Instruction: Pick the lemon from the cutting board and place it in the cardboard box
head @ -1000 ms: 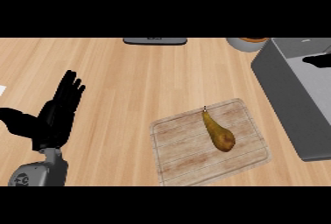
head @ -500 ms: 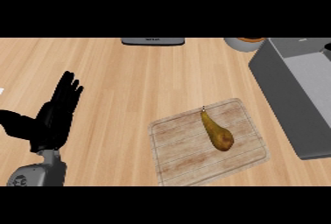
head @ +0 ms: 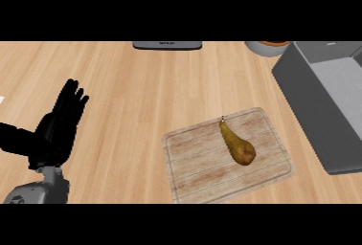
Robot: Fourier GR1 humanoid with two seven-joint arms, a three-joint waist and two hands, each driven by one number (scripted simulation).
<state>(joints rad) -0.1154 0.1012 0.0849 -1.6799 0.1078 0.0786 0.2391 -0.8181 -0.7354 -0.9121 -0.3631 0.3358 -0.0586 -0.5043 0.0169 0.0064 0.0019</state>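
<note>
Since the fruit on the cutting board (head: 228,155) looks like a pear (head: 237,143), not a lemon, the resting, open-fingered left hand (head: 58,125) at left may seek wrongly.

One fruit (head: 236,144), pear-like; one cutting board (head: 228,155); one grey box (head: 326,100); one hand (head: 58,125)

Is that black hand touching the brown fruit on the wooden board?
Apart. The head view shows the left hand open at the left, with bare counter between it and the pear-shaped fruit.
</note>
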